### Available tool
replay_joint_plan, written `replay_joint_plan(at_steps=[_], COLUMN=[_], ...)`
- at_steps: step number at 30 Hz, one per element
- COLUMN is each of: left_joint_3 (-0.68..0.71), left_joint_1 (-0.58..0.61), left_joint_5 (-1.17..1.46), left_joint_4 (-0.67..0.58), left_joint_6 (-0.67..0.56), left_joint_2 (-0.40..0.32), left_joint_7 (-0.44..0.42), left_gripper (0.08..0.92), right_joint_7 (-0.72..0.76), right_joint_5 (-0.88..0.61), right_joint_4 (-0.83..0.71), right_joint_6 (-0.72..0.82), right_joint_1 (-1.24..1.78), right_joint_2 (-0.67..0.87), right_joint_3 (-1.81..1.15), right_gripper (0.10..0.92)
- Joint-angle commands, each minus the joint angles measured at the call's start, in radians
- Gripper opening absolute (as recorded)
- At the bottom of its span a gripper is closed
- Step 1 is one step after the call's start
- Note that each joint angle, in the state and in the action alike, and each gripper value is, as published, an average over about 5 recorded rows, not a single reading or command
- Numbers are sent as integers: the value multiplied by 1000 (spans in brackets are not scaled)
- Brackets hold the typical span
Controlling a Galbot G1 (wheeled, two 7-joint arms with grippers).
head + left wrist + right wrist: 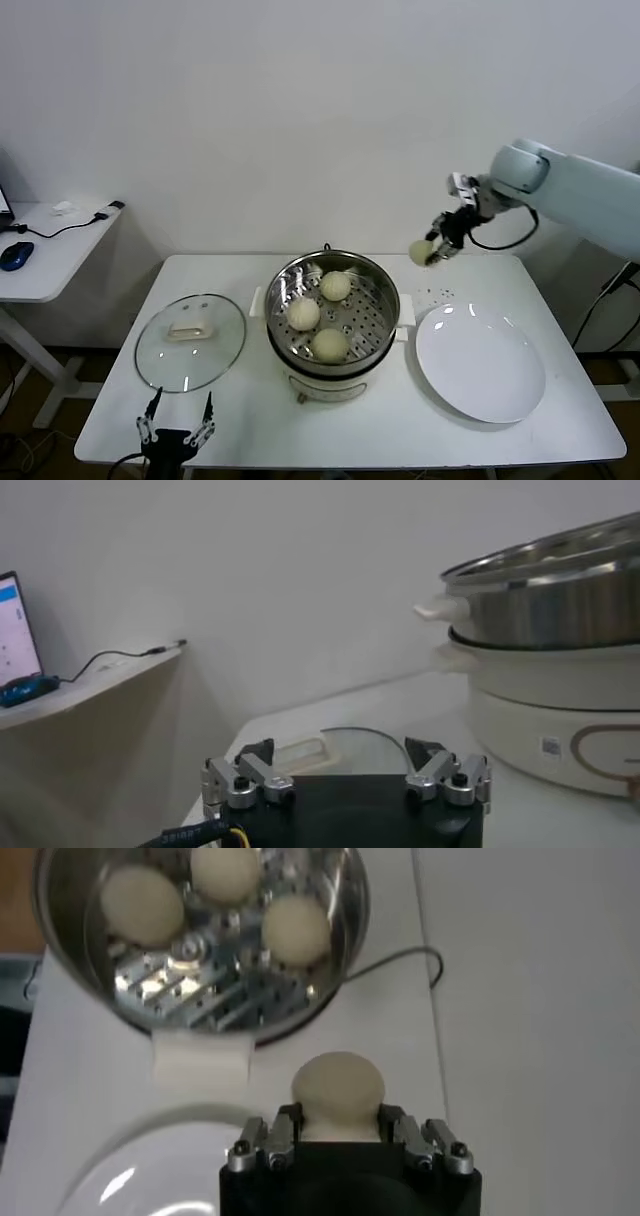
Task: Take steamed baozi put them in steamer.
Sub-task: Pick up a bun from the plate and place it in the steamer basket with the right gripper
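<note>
Baozi (pixel 421 252) held in the air by the right gripper (pixel 436 250), right of centre in the head view, above the table's far edge between the steamer (pixel 332 312) and the white plate (pixel 480 362).

Three more baozi sit on the perforated tray inside the steamer at the centre of the frame: one toward the back (pixel 335 286), one at left (pixel 304 314), one at front (pixel 329 345). In the right wrist view the right gripper (pixel 340 1133) is clenched on the fourth bun (pixel 337 1088), its fingers (pixel 283 1133) pressing either side of the dough. A glass lid (pixel 191 341) lies flat at lower left of the head view. The left gripper (pixel 176 418) rests at the bottom left edge, just in front of the lid, its jaws spread wide and holding nothing. The white table (pixel 250 425) carries everything.
</note>
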State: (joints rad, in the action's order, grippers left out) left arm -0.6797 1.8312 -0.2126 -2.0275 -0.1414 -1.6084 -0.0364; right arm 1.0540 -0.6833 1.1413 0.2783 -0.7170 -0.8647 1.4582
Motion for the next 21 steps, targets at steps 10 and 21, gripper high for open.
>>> replay_joint_plan(at_steps=[10, 21], left_joint_3=[8, -9], left_joint_1=[-5, -3], left_joint_5=[-1, 20], left_joint_4=[15, 29], left_joint_6=[-20, -26], left_joint_2=[11, 18], left_joint_7=[2, 4], left_gripper=[823, 823], right_joint_7=[-207, -251], right_joint_5=[-375, -321], right_joint_4=[162, 166], right_joint_6=[146, 164], right_joint_1=[-155, -67], right_joint_2=[-334, -371], right_joint_3=[317, 368], right_gripper=[518, 518])
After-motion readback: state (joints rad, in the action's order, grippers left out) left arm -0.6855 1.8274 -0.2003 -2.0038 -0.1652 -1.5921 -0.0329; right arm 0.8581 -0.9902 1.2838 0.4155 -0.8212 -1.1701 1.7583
